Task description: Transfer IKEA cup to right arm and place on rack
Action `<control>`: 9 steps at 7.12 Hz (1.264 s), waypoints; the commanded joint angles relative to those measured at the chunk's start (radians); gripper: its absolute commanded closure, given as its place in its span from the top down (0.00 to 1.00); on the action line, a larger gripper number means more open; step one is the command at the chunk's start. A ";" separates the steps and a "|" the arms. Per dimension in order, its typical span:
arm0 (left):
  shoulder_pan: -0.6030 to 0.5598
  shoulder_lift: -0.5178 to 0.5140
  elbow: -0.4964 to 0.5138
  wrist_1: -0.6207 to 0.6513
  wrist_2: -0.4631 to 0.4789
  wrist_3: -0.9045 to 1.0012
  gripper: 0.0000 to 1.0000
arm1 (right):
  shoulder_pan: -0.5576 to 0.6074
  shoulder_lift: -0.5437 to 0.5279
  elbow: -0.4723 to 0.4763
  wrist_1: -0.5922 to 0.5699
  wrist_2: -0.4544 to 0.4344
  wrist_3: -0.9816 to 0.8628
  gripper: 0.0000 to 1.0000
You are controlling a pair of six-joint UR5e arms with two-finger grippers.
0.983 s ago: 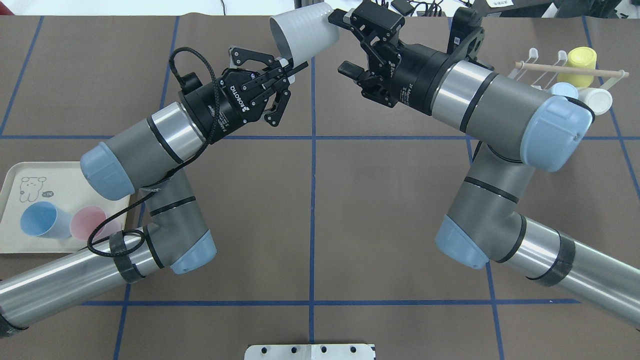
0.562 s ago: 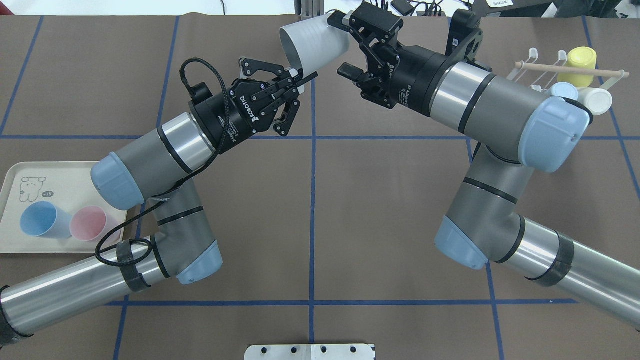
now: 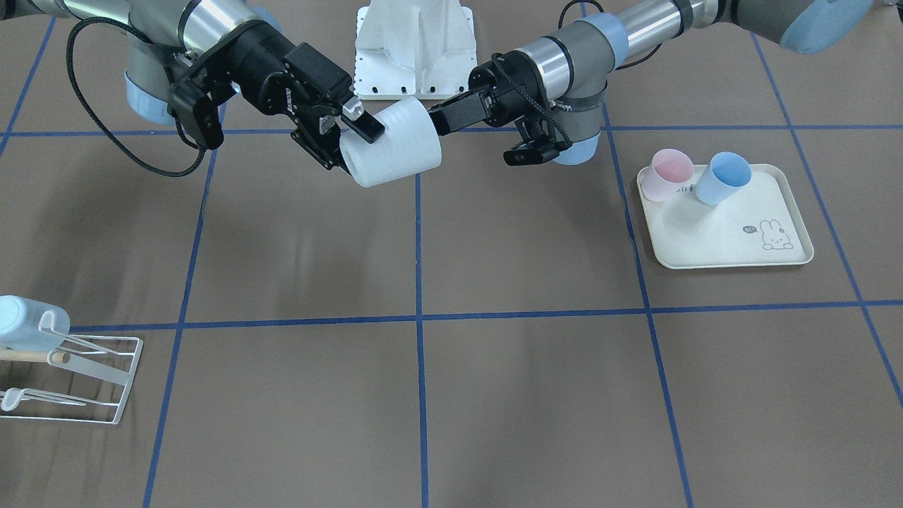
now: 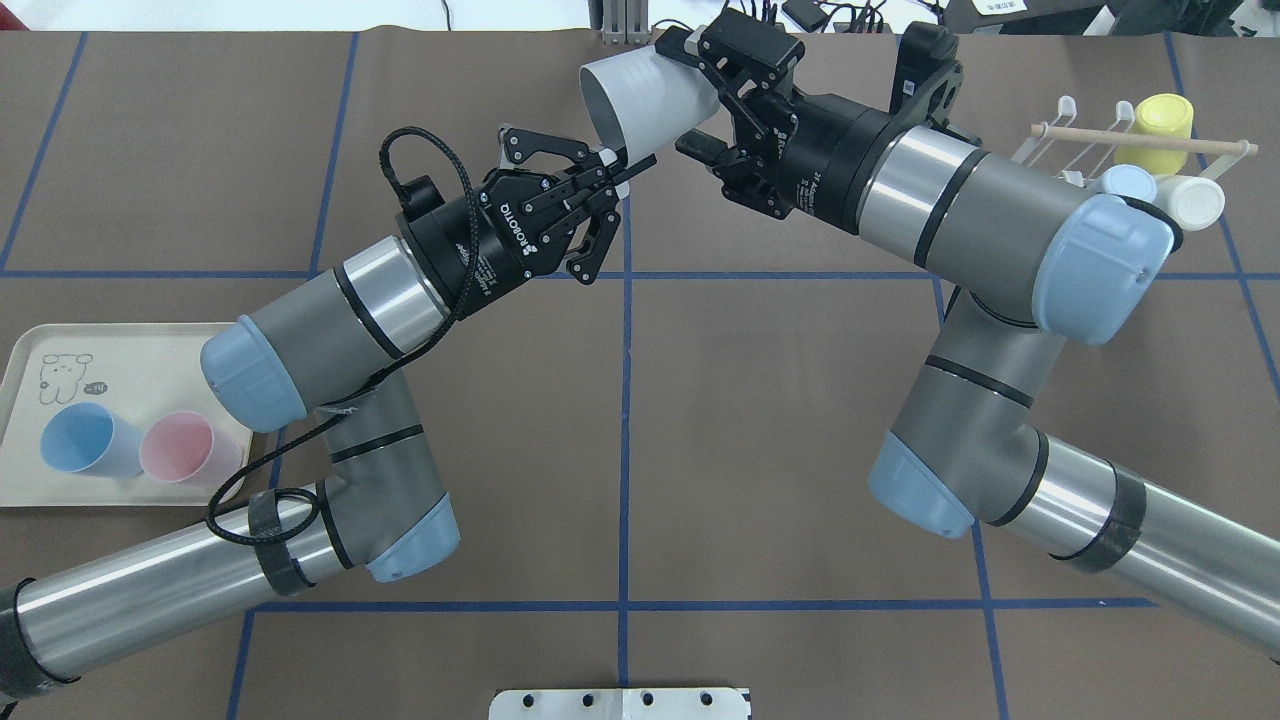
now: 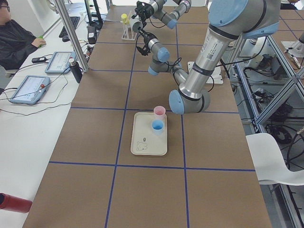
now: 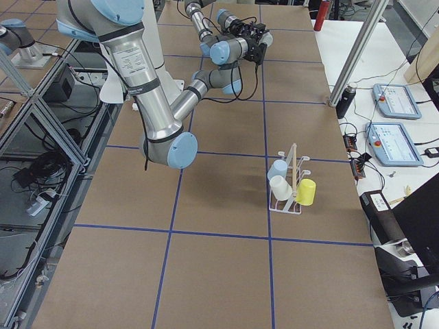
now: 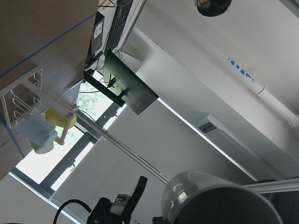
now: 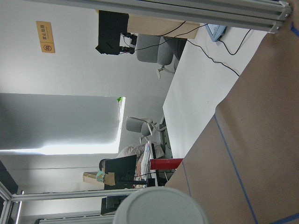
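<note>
Upper centre of the overhead view, the white IKEA cup (image 4: 645, 95) lies on its side in the air above the counter (image 4: 780, 400). The left tool (image 4: 622, 165) is pinched closed on its rim wall, while the right tool (image 4: 688, 97) straddles the base end, jaws spread and seemingly not yet pressing. The cup looks like light, thin, ribbed plastic, springy at the mouth and stiffer at the base. A moderate squeeze across the body near the base seems best, leaving the mouth free for the rack (image 4: 1067, 104) at upper right
</note>
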 commanded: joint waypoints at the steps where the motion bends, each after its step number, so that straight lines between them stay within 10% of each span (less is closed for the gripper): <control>1: 0.007 -0.005 0.000 0.006 0.005 0.000 0.00 | 0.000 0.000 0.000 0.000 0.000 0.000 0.99; 7: 0.023 -0.020 0.011 0.006 0.032 0.000 0.00 | 0.002 0.000 0.000 0.000 0.000 0.000 0.89; 8: 0.022 -0.020 0.011 0.002 0.031 0.002 0.00 | 0.002 0.000 0.000 0.000 0.000 0.000 0.22; 9: 0.022 -0.020 0.008 -0.004 0.031 0.000 0.36 | 0.002 -0.006 0.000 0.000 0.000 -0.006 0.00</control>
